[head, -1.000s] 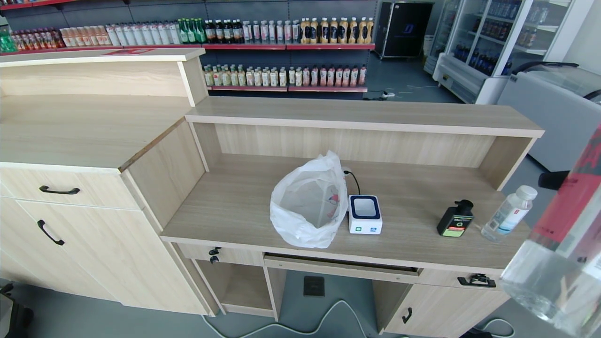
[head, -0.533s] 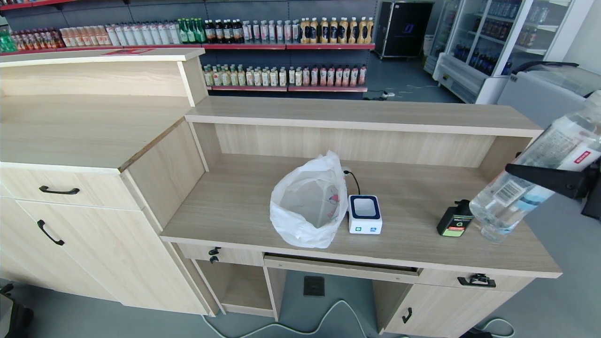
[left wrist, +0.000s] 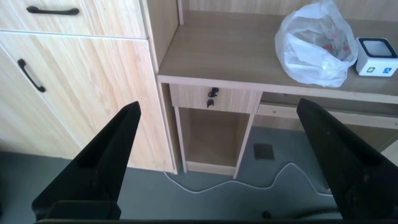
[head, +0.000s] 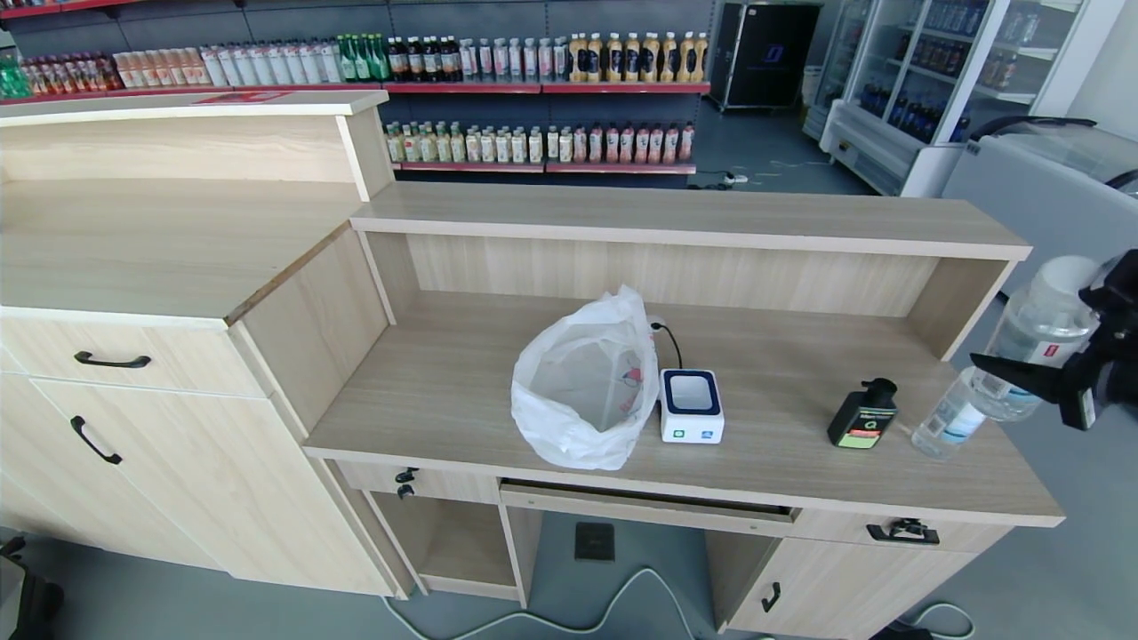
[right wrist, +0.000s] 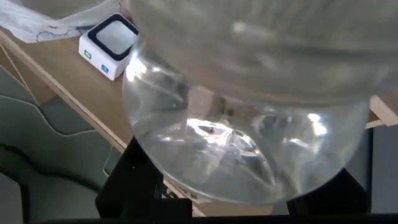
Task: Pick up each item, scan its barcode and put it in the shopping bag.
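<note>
1. On the wooden checkout counter (head: 782,373) there are one white plastic shopping bag (head: 582,391) with its mouth open upward, one white barcode scanner (head: 691,405) just beside the bag on its right, one black pump bottle (head: 862,415), and one standing water bottle (head: 942,431) near the right end.
2. A second clear bottle, the held water bottle (head: 1036,320), is raised off the counter at that right end, partly in front of the standing one.
3. Its long axis is tilted: the pale top end points up and toward the robot's right, and the base points down toward the counter.
4. The right gripper (head: 1031,364) is clamped across this bottle's body.
5. The left gripper (left wrist: 217,104), fingers spread wide and holding nothing, hangs over the floor before the counter's left cabinet.
</note>
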Available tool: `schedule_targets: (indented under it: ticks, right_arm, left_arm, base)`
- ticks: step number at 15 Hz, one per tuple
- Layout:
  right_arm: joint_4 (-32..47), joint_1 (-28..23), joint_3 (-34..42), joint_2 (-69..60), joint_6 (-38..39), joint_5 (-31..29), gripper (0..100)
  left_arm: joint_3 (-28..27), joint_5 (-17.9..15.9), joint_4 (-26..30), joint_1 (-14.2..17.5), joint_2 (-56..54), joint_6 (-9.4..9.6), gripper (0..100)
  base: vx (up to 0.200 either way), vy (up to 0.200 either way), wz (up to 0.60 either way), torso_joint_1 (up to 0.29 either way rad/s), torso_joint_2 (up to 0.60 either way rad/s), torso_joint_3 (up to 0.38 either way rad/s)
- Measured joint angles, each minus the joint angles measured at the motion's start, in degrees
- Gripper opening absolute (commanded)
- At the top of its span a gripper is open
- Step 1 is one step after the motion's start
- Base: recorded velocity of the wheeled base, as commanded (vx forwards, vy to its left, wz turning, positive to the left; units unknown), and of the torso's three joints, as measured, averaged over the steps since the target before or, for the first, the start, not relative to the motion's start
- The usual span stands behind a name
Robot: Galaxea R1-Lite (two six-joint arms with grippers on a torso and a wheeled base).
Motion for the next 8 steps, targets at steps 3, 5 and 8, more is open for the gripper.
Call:
schedule_targets:
  ticks: [3, 5, 8]
  right_arm:
    - [1.2, -4.9, -3.1, 3.2, -16.7, 5.1, 0]
    - [2.8, -6.6, -5.7, 5.0, -21.1, 10.0, 0]
    - [-0.1, -6.8, -6.8, 7.0, -22.0, 10.4, 0]
  left_arm:
    - [0.0, 0.0, 0.0, 0.0, 0.0, 0.0, 100]
    - [0.0, 0.0, 0.0, 0.0, 0.0, 0.0, 100]
    - [0.0, 0.0, 0.0, 0.1, 0.0, 0.0, 100]
  base:
    - [0.0, 0.0, 0.0, 0.0, 0.0, 0.0]
    - [0.0, 0.0, 0.6, -0.002, 0.01, 0.002]
    - [0.0, 0.0, 0.6, -0.002, 0.01, 0.002]
